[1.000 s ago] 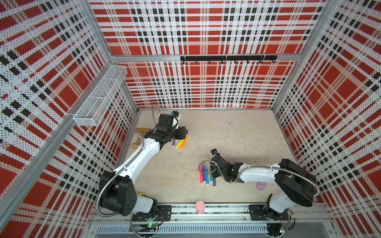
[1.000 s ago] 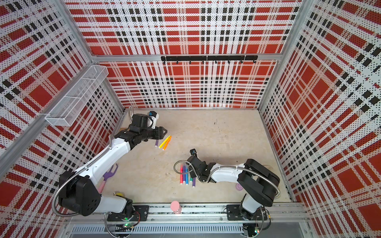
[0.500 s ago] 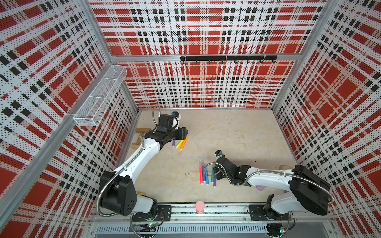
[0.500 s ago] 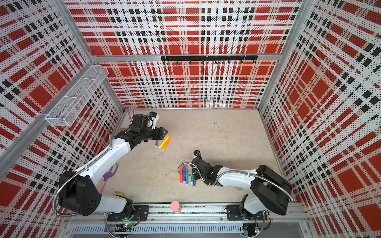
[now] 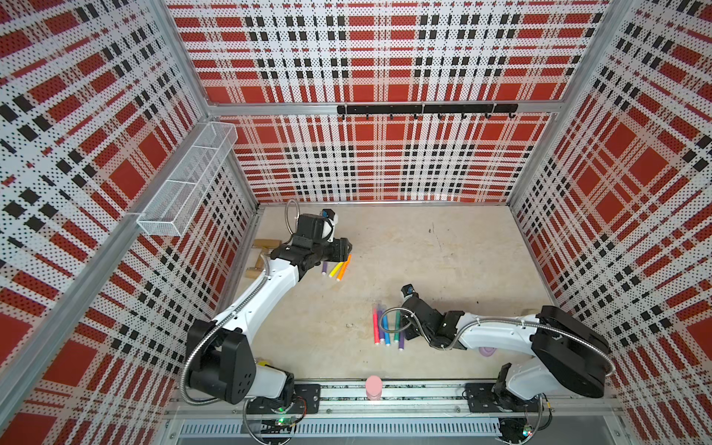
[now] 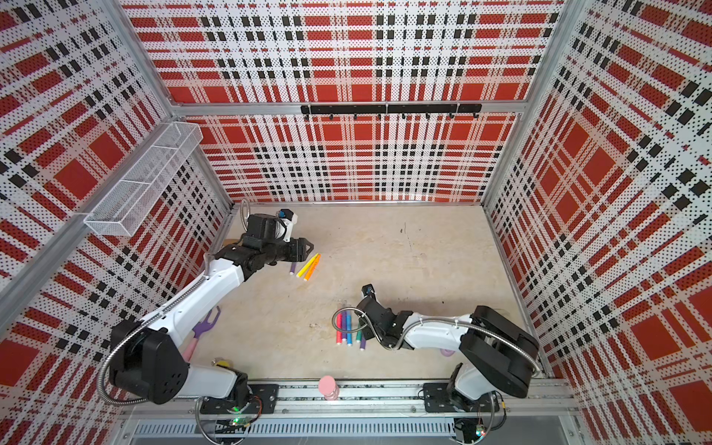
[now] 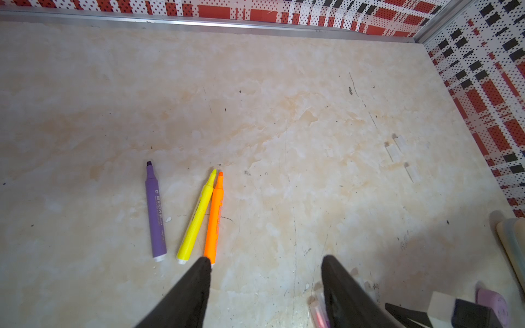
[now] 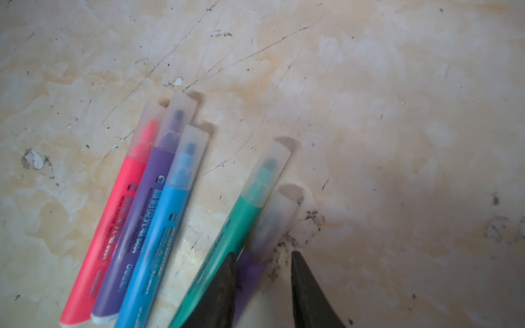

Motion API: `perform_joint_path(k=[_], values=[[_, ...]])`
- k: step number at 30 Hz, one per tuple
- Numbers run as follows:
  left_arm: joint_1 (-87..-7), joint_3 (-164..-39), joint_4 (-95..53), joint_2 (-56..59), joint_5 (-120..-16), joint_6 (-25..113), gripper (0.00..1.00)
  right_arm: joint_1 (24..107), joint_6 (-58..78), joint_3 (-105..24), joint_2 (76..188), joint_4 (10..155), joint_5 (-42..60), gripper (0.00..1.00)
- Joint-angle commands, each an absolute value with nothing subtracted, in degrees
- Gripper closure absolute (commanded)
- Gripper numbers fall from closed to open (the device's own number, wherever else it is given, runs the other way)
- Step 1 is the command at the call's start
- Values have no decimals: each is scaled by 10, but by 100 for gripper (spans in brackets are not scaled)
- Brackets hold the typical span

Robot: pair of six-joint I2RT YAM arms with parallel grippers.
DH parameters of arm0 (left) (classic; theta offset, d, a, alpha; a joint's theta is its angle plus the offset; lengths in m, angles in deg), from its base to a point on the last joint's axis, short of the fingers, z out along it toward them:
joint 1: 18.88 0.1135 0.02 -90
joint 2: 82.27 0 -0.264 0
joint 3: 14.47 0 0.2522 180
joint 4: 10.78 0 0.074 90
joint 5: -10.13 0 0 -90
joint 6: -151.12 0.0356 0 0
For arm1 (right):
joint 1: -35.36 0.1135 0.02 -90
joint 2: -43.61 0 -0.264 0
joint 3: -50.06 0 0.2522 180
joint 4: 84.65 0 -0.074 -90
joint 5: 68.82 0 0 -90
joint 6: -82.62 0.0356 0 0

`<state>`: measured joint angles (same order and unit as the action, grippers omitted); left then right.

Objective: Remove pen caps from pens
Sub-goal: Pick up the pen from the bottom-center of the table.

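Right tool [image 8: 262, 254] has narrowed around outer purple pen [image 8: 248, 274].

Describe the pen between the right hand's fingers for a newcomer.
Near the table's front edge is a row of five capped pens. It is the purple pen at the right hand's end, beside the green pen; the other purple pen lies between pink and blue.

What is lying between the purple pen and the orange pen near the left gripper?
The yellow pen lies there, close beside the orange pen and apart from the purple pen; all three are uncapped. The left wrist view shows this clearly.
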<state>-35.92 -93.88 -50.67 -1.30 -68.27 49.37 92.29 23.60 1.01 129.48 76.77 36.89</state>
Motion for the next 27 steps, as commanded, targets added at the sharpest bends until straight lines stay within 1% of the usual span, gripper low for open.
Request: perform_joint_path(k=[1,4,8,13,16,19,22,25,27], values=[[-356,-933,-491,-36,-679,493,34,927,241,4,1324,771,372,70],[-358,-932,-491,-39,-680,494,33,927,245,0,1338,766,377,78],[-358,-932,-490,-41,-681,495,33,928,250,-2,1341,753,386,79],[-359,-932,-490,-48,-676,495,32,928,245,-7,1340,746,403,91],[-368,-927,-485,-66,-652,502,30,925,224,-20,1325,742,422,94],[-395,-911,-474,-106,-633,524,31,912,188,-52,1279,725,433,95],[-414,-881,-464,-158,-606,539,31,895,145,-74,1203,740,425,95],[-413,-825,-421,-216,-546,540,30,871,104,-71,1114,804,363,96],[-416,-787,-381,-251,-489,542,29,860,80,-57,1060,875,292,96]])
